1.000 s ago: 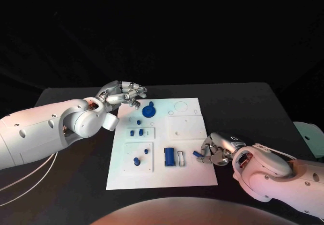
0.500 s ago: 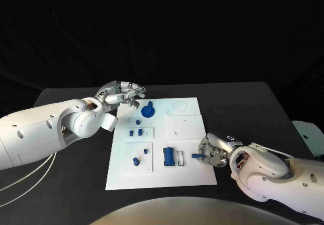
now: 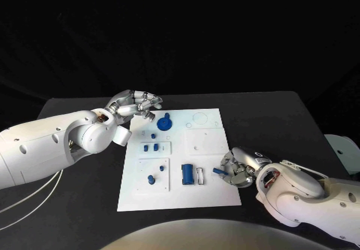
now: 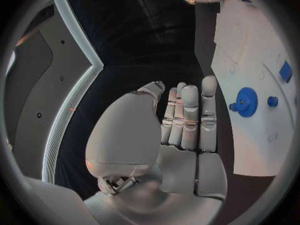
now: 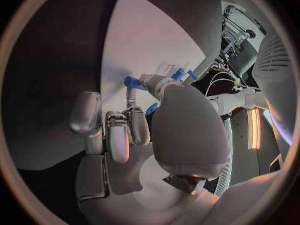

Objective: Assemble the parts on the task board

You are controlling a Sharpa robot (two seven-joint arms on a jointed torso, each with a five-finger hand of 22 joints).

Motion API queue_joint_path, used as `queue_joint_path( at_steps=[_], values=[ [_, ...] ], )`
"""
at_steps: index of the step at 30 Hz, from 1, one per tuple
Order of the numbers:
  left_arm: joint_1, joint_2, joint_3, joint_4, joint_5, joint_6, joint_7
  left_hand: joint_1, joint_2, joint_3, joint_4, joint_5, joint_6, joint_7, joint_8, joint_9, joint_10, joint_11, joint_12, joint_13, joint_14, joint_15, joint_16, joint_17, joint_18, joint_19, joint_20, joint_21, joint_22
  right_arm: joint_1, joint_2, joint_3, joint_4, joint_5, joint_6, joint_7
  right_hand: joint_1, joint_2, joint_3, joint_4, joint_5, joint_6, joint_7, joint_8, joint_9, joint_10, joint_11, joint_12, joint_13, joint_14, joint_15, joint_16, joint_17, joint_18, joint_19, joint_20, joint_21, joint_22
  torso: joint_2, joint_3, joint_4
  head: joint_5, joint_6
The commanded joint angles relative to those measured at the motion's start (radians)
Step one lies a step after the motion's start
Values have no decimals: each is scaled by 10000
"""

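Task board (image 3: pixel 180 156) mid-table | small blue part (image 3: pixel 220 171) pinched by right hand (image 3: pixel 237 173) at board's right edge, shifted slightly vs 0.5 s ago, not yet seated | left hand (image 3: pixel 137 103) fingers together, empty, far-left corner, unchanged

Light falls from above onto the frame's centre: the task board (image 3: pixel 181 156) glows bright, with a faint warm tint toward its lower part. The bench (image 3: pixel 278 120) stays dim, and the background above is black. Both wrist views bend straight edges strongly near the circle's rim, with a dark surround.
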Motion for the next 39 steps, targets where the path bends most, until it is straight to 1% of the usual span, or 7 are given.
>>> queue_joint_path(
  at_steps=[1,6,12,21,27,35,39],
  values=[
    [3,26,6,17,130,146,47,-114,15,46,34,-24,-91,9,38,8,-46,-17,61,15,-65,11,-39,15,117,56,23,-32,109,20,37,2,71,1341,-876,627,-199,58,1145,-1095,50,-58,-17,184,311,96,-14,52,1017,1060,-65,41,2634,-152,74,-22,39,802,-3,-3,2,3,7],
    [3,35,6,14,164,149,45,-114,15,46,34,-24,-91,9,38,8,-46,-17,61,15,-65,11,-39,15,117,56,23,-32,109,37,135,3,138,1953,-1072,832,-440,69,1272,-1212,72,-93,-22,250,412,97,-15,42,1011,1060,-67,41,2634,-157,84,-23,62,830,1,-9,4,3,5],
    [3,48,6,11,174,156,47,-114,15,46,34,-24,-91,9,38,8,-46,-17,61,15,-65,11,-39,15,117,56,23,-32,109,36,304,2,120,2496,-1062,902,-782,68,1349,-1235,-17,-128,-35,274,469,102,-21,46,1016,1060,-69,41,2634,-153,82,-22,36,841,2,-8,-4,17,18],
    [3,59,6,16,161,178,32,-114,15,46,34,-24,-91,9,38,8,-46,-17,61,15,-65,11,-39,15,117,56,23,-32,109,-21,712,0,-108,2936,-662,825,-1238,64,1438,-1220,41,-137,-42,255,471,164,-28,160,1111,1060,-75,41,2634,-156,97,-28,43,868,1,-2,2,43,41],
    [3,65,6,15,155,190,24,-114,15,46,34,-24,-91,9,38,8,-46,-17,61,15,-65,11,-39,15,117,56,23,-32,109,-61,984,-1,-283,3010,-563,680,-1515,55,1507,-1238,184,-108,-48,244,458,191,-34,211,1155,1060,-81,41,2634,-159,110,-32,54,888,1,2,-2,33,-23],
    [3,70,6,12,153,203,16,-114,15,46,34,-24,-91,9,38,8,-46,-17,61,15,-65,11,-39,15,117,56,23,-32,109,-76,1155,-1,-416,3015,-122,407,-2058,0,1430,-1162,-22,-47,-53,200,402,213,-36,252,1192,1060,-80,41,2634,-169,133,-32,86,922,6,1,-5,37,-33],
    [3,67,6,17,153,210,13,-114,15,46,34,-24,-91,9,38,8,-46,-17,61,15,-65,11,-39,15,117,56,23,-32,109,-82,1214,-1,-445,2993,-20,343,-2321,-15,1336,-1101,-139,15,-60,175,355,254,-40,325,1254,1060,-82,41,2634,-169,142,-33,81,932,8,4,-1,43,-23]
  ],
)
